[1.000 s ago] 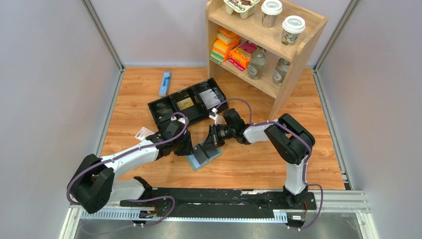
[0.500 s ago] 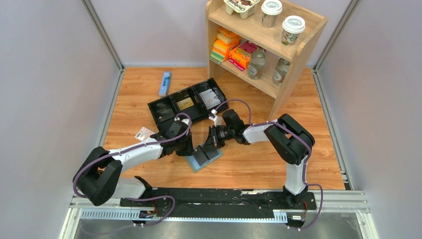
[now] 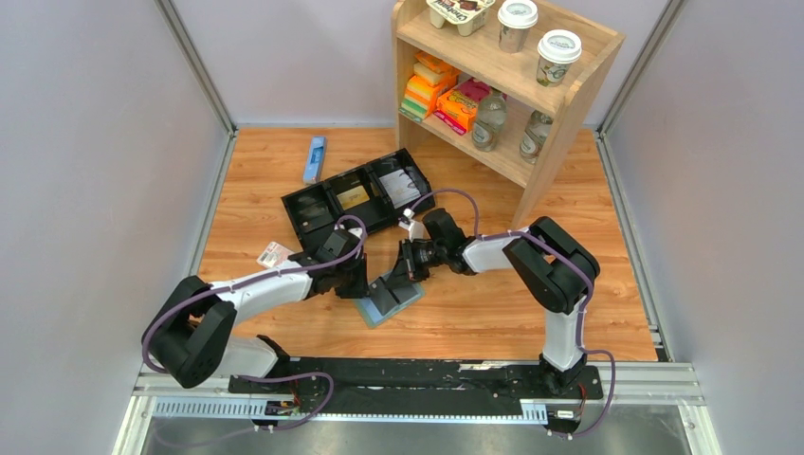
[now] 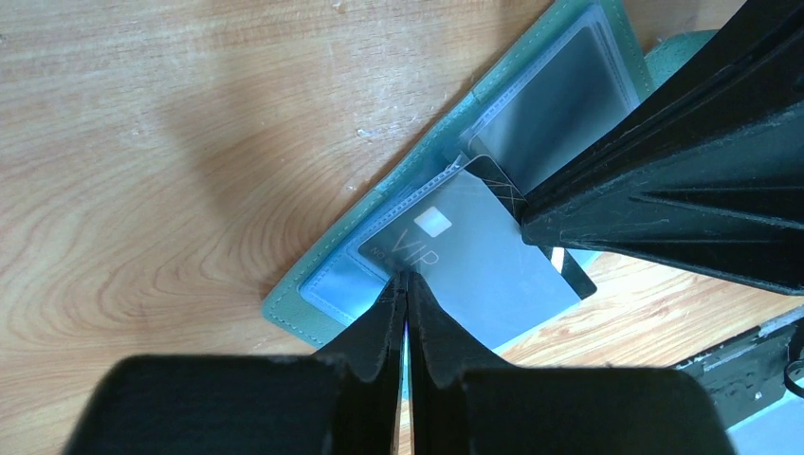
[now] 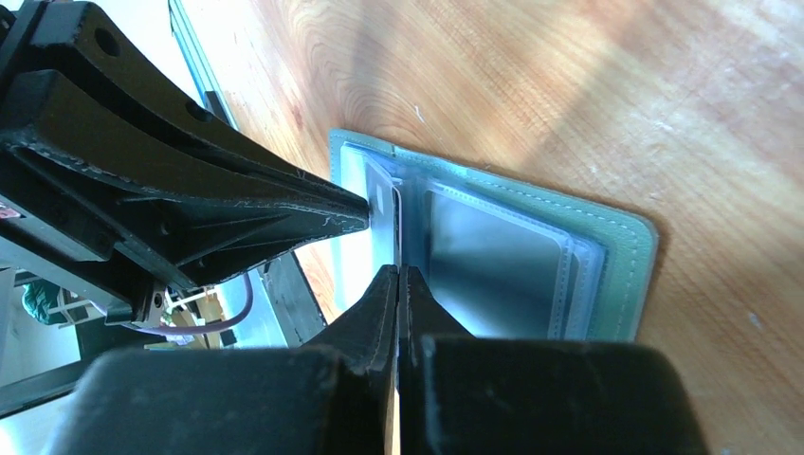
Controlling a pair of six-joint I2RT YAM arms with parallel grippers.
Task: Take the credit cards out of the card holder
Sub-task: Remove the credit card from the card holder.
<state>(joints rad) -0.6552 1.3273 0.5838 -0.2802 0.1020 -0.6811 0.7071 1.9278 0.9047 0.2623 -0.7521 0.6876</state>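
Note:
The grey-green card holder (image 3: 393, 301) lies open on the wooden floor between my two grippers. In the left wrist view its teal edge (image 4: 313, 303) and pale blue pockets show, and a grey card marked VIP (image 4: 484, 265) sticks partway out of a pocket. My left gripper (image 3: 372, 287) (image 4: 406, 281) is shut, and its tips rest on that card's edge. My right gripper (image 3: 406, 270) (image 5: 398, 270) is shut, and its tips are at the edge of the same card.
A black three-compartment tray (image 3: 356, 199) lies just behind the grippers. A pink-and-white packet (image 3: 276, 253) lies to the left, and a blue item (image 3: 315, 158) is near the back wall. A wooden shelf unit (image 3: 559, 95) stands at the back right.
My left arm has shifted a little down, toward the holder. The right arm and the holder have stayed in place.

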